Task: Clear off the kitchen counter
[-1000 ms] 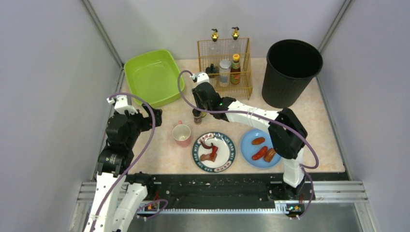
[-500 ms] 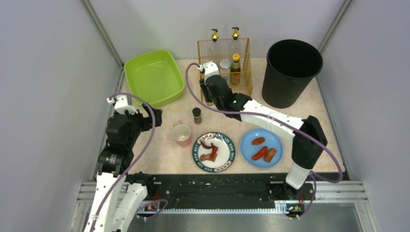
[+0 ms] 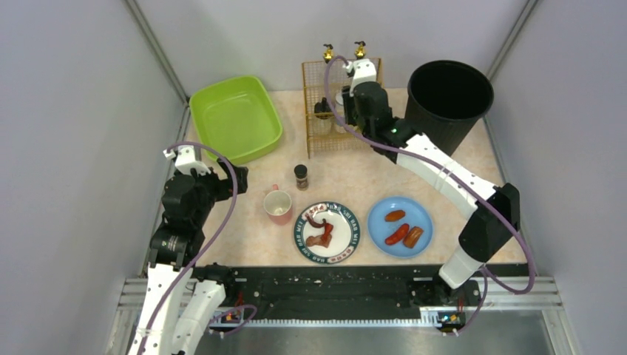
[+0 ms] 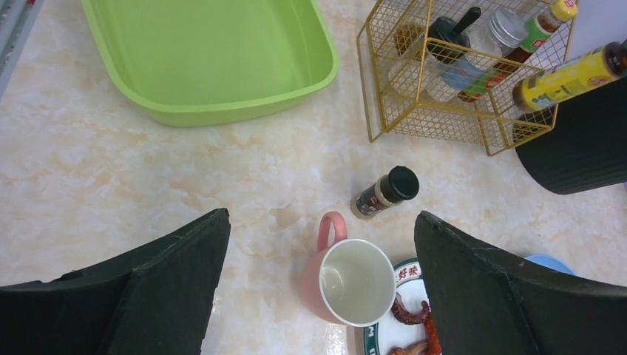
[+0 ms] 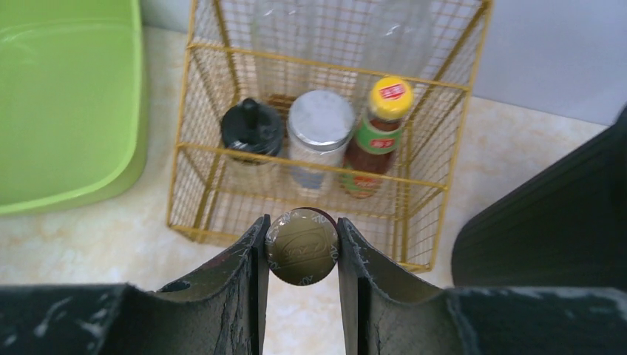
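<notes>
Above the desk's far edge, the right hand is clamped on a bottle, whose brassy cap shows between the fingers, just before the wire rack. From here the bottle's body could strike the rack's front rail or topple a standing neighbour, since the free room inside looks narrow. A tilted lowering would make either more likely.

The left hand hangs over the left edge, spread wide and holding nothing.

The desk, the surface to clear, carries:
- one green tub at the far left corner
- one black bin at the far right corner
- one pink mug
- one spice jar
- two plates toward the near edge: one patterned, one blue with three sausages

Five things stand in the rack:
- a black-capped bottle
- a silver-lidded jar
- a red sauce bottle
- two pump-topped bottles
</notes>
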You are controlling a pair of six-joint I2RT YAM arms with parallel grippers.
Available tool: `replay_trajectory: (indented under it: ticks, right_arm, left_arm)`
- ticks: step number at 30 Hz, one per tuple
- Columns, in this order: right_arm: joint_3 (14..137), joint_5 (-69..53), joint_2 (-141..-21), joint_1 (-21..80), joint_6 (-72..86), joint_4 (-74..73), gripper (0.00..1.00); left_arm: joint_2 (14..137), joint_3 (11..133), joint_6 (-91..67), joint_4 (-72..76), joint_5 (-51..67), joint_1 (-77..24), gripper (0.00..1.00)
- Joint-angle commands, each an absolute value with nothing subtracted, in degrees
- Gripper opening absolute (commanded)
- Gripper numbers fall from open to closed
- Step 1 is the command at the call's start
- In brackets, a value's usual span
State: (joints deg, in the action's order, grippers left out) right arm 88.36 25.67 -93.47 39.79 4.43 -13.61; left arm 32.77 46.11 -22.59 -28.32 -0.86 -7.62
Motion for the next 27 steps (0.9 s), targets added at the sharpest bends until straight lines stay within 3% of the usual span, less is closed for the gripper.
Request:
replay_trajectory:
  ticks: [1,27]
  right_arm:
    - [94.37,24.16,-94.25,36.35,4.31,-10.54,0.00]
    - [92.37,18.51,-107.26,27.66,10.04,-6.92,0.00]
  left_arm:
    - [32.87,46.25,-22.85,-26.50,-0.29,-7.38,0.99]
    - [32.83,46.25,-22.59,-26.60,-0.66,-7.38,0.99]
